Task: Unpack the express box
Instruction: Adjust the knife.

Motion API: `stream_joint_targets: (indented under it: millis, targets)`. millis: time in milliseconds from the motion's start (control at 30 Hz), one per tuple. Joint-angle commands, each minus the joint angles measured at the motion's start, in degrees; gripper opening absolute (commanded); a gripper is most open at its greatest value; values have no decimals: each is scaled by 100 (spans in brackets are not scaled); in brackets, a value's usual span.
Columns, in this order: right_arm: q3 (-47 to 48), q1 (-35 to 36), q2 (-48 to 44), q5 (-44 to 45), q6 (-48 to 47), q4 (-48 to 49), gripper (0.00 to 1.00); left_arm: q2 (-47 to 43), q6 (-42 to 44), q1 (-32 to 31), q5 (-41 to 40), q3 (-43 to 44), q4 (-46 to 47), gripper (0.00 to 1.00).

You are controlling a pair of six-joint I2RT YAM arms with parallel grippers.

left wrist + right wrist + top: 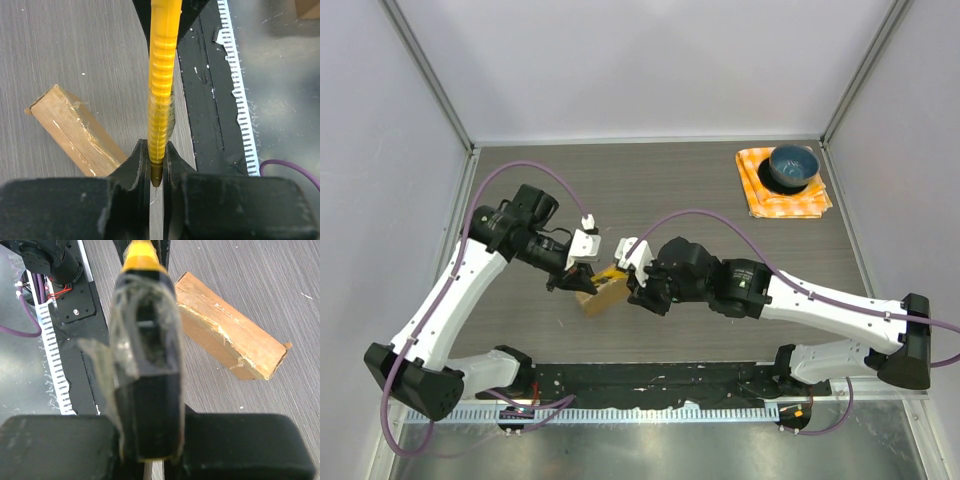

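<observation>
Left claw (157,150), right claw (150,432) clamped on yellow cutter (161,75).
Box (230,340) looks light, stiff, tape-slick; hold narrow sides.

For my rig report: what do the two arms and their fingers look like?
Both arms have white shells and black joints. A purple cable loops along the left arm, another along the right arm. The fingers are black and blocky.

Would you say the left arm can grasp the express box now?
Probably not: the express box lies close and unobstructed, but the left gripper is shut on a yellow tool the right gripper also holds.
</observation>
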Motion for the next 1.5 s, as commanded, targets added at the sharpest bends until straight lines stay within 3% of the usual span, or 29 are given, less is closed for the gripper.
stream_joint_targets:
  millis: [0, 33, 100, 167, 333, 433, 667, 933, 1467]
  targets:
    - [104, 17, -63, 202, 136, 691, 1, -121, -36, -34, 81, 139, -1743, 0]
    - [95, 0, -89, 211, 145, 727, 4, -121, -88, -34, 63, 157, -1743, 0]
    - [68, -61, -212, 124, 171, 806, 26, -103, -141, -8, 28, 253, -1743, 0]
    - [-10, -97, -335, -7, 206, 894, 36, -60, -185, 132, 72, 438, -1743, 0]
    - [-687, -307, -1055, -122, 698, 1710, 51, 151, -317, 396, 431, 807, -1734, 0]
    - [-1152, -465, -1424, -227, 996, 2614, 55, 169, -361, 405, 616, 913, -1743, 0]
    - [-1164, -966, -820, -1466, 1630, 4636, 56, 143, -607, 405, 1047, 1159, -1734, 0]
    - [-390, -1108, -143, -2213, 1586, 4709, 55, -86, -660, 379, 907, 817, -1734, 0]
    - [-204, -1064, 192, -2662, 1525, 4664, 44, 125, -1097, 379, 696, 614, -1471, 0]
